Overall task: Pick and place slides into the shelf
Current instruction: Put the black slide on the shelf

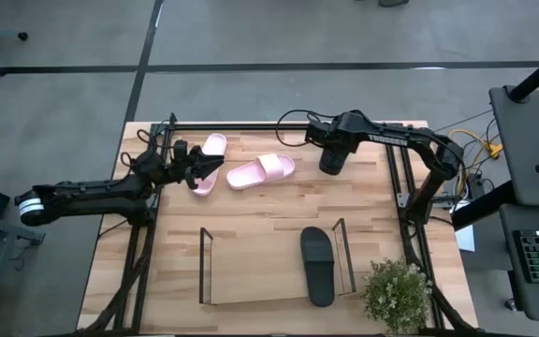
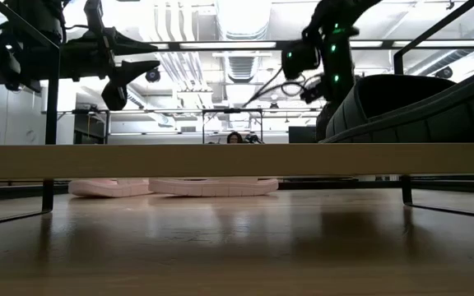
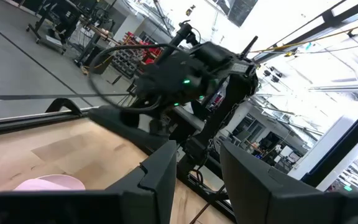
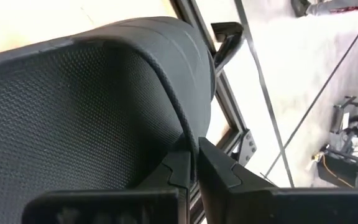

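Observation:
One black slide [image 1: 316, 265] lies flat on the right end of the wire shelf [image 1: 215, 281], and it fills the near right of the low view as the black slide [image 2: 418, 107]. My right gripper [image 1: 333, 150] is over the table's far right part, shut on the second black slide [image 4: 73, 106]. Two pink slides [image 1: 262, 170] [image 1: 211, 148] rest flat on the far table. My left gripper [image 1: 206, 168] hovers open above the left pink slide, well off the table as the left gripper [image 2: 130, 78] shows in the low view. My right gripper pinches the black slide by its rim [image 4: 188, 140], with one finger on each face. The fingers point down from above. The slide is lifted clear of the table and hangs on edge below the fingers [image 2: 326, 119].
A black metal frame [image 1: 399, 178] edges the table on both sides and along the far edge. A potted plant [image 1: 396, 292] stands at the near right corner, beside the shelf. Cables bunch at the far left corner [image 1: 152, 140]. Bare wood lies between the pink slides and the shelf.

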